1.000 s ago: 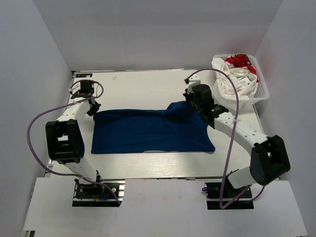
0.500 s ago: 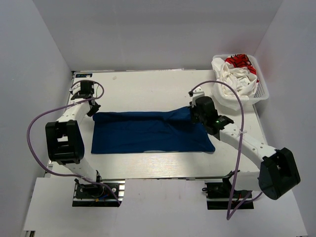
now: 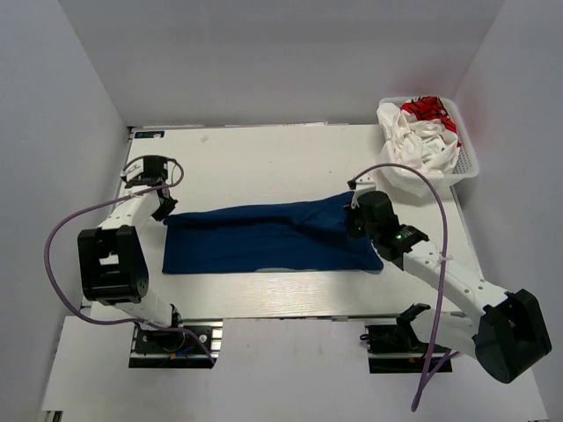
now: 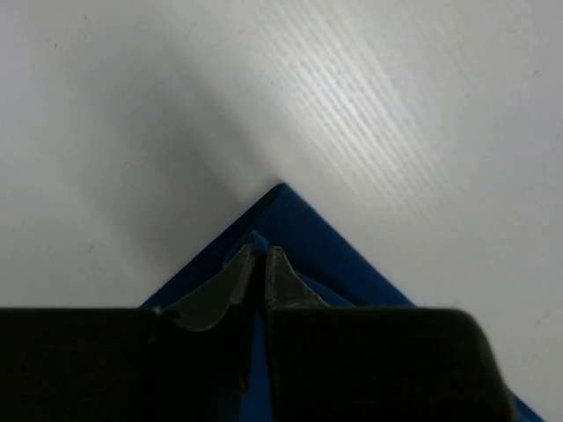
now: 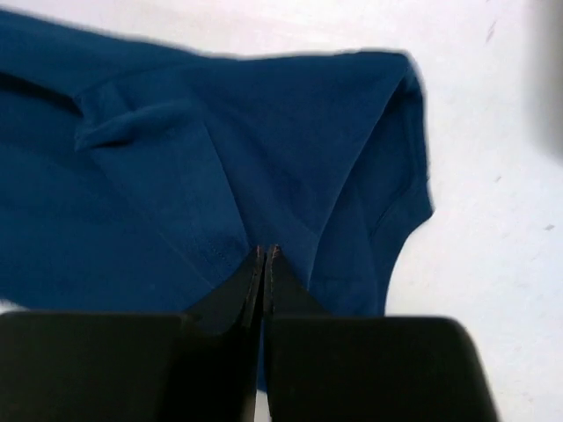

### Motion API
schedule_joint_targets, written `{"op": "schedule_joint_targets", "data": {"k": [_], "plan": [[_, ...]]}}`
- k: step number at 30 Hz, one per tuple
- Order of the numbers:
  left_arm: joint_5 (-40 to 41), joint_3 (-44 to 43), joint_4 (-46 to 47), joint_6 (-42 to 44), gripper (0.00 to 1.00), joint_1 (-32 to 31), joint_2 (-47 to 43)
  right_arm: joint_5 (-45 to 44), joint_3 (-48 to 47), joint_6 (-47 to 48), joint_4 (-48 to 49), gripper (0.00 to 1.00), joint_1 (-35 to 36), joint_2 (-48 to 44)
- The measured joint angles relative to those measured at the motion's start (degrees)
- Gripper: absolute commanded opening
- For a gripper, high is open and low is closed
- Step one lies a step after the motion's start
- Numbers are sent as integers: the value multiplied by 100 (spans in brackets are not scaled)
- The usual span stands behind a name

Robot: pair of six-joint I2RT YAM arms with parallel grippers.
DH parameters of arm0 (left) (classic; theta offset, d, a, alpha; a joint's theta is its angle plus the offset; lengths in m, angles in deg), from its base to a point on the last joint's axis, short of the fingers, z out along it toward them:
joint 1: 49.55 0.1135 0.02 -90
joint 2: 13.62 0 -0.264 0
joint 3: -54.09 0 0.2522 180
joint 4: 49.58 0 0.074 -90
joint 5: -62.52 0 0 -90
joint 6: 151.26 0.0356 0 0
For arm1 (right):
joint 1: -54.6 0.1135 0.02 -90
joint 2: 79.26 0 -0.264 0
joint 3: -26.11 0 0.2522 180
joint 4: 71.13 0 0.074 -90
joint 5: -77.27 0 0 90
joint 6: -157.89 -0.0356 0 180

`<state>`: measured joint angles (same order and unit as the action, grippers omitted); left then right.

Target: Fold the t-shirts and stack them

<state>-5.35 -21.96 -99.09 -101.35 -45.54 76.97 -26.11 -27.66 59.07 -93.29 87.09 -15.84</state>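
The royal blue t-shirt (image 3: 264, 242) lies across the middle of the table, folded over lengthwise. My left gripper (image 3: 164, 211) is starting to open at its far left corner (image 4: 281, 211), letting go of the cloth. My right gripper (image 3: 355, 221) is shut on a fold of the blue t-shirt (image 5: 264, 176) near its far right edge; a sleeve hangs to the right of my fingers. The white t-shirt with the red print (image 3: 420, 132) lies crumpled in the basket at the far right.
The white mesh basket (image 3: 468, 163) stands at the table's far right corner. Bare white table (image 3: 264, 163) lies beyond the blue shirt. Grey walls close in left, right and behind.
Both grippers have moved a little toward the near side. The right arm swung nearer and to the right; the raised hump by the right gripper has flattened.
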Motion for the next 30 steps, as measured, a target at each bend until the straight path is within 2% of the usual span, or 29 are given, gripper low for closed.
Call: {"op": "schedule_joint_targets", "data": {"k": [1,4,5,6,9,10,11,14,16,19,24,30], "plan": [[9,59,-33,-42,45,0,0,79,107,-33,9,15,0,-33],[63,199,-225,-236,72,13,37,350,448,-210,7,27,0,-35],[140,201,-337,-387,100,26,83,457,581,-286,-33,29,0,-28],[221,190,-481,-496,100,42,142,544,699,-363,-83,33,2,-22],[466,83,-1113,-951,100,94,343,761,986,-629,-393,54,9,-39],[511,4,-1331,-1047,100,107,389,798,1034,-699,-566,80,15,-96],[529,-94,-1493,-1132,100,122,402,811,1073,-785,-719,90,15,-208],[302,-365,-1574,-1156,100,144,267,776,1060,-822,-922,90,15,-702],[-63,-396,-1279,-999,100,122,28,763,935,-859,-787,90,15,-975],[-933,-251,-562,-649,100,70,-385,859,763,-846,-330,90,15,-887],[-2063,267,382,-260,100,-31,-525,1327,260,-695,374,90,15,107],[-2319,876,579,-63,100,-72,24,1803,-302,-367,839,90,17,1659]]}}
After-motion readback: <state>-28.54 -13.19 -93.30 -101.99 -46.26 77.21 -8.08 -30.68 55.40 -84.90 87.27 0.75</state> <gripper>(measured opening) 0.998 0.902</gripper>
